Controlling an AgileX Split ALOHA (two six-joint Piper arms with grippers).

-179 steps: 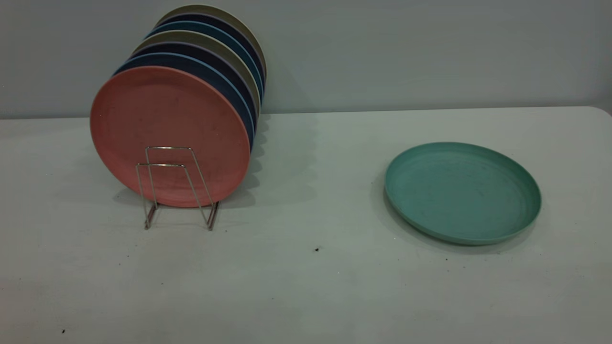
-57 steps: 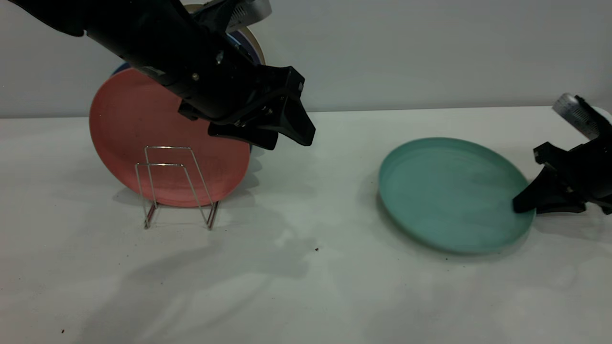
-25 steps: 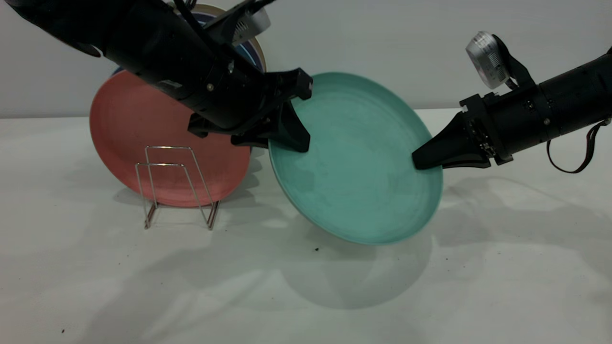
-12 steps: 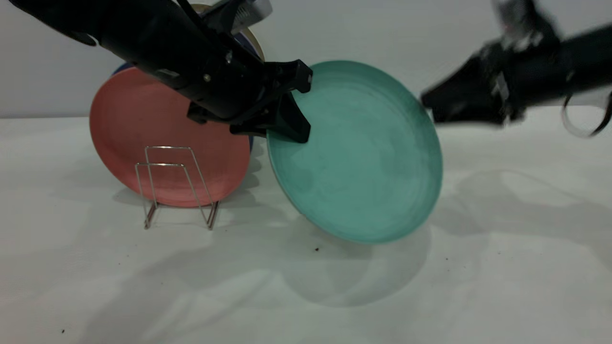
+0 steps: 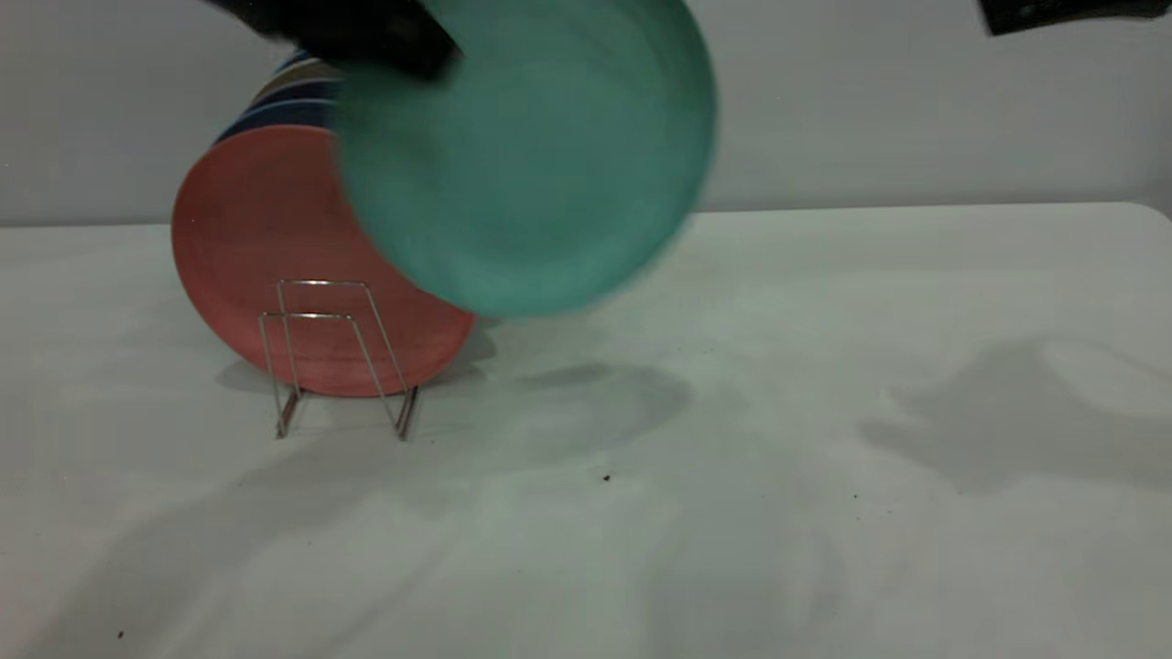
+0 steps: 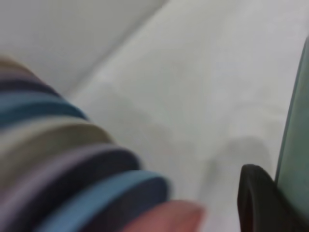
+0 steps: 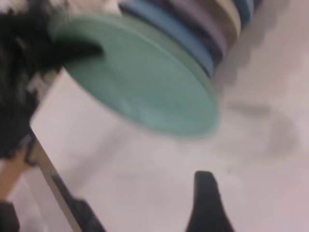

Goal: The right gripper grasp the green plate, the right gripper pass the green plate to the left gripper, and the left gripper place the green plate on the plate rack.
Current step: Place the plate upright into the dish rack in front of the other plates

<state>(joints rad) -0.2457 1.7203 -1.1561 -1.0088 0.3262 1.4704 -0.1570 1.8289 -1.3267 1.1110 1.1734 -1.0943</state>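
Observation:
The green plate (image 5: 526, 156) hangs in the air, nearly upright and blurred, above and to the right of the plate rack (image 5: 334, 357). My left gripper (image 5: 394, 41) is shut on its upper left rim at the top of the exterior view. In the left wrist view one black finger (image 6: 258, 200) lies against the green plate's edge (image 6: 297, 145). My right gripper (image 5: 1053, 14) is far off in the top right corner, apart from the plate. Its wrist view shows two fingers over the table, open, with the green plate (image 7: 145, 82) farther off.
A salmon-pink plate (image 5: 256, 247) stands in the rack's front slot, with several dark blue and beige plates (image 5: 284, 101) in a row behind it. Two free wire loops stand in front of the pink plate. The white table (image 5: 824, 412) stretches to the right.
My left gripper has carried the green plate to the left, toward the rack. The right gripper, which let go just before, has drawn away to the right.

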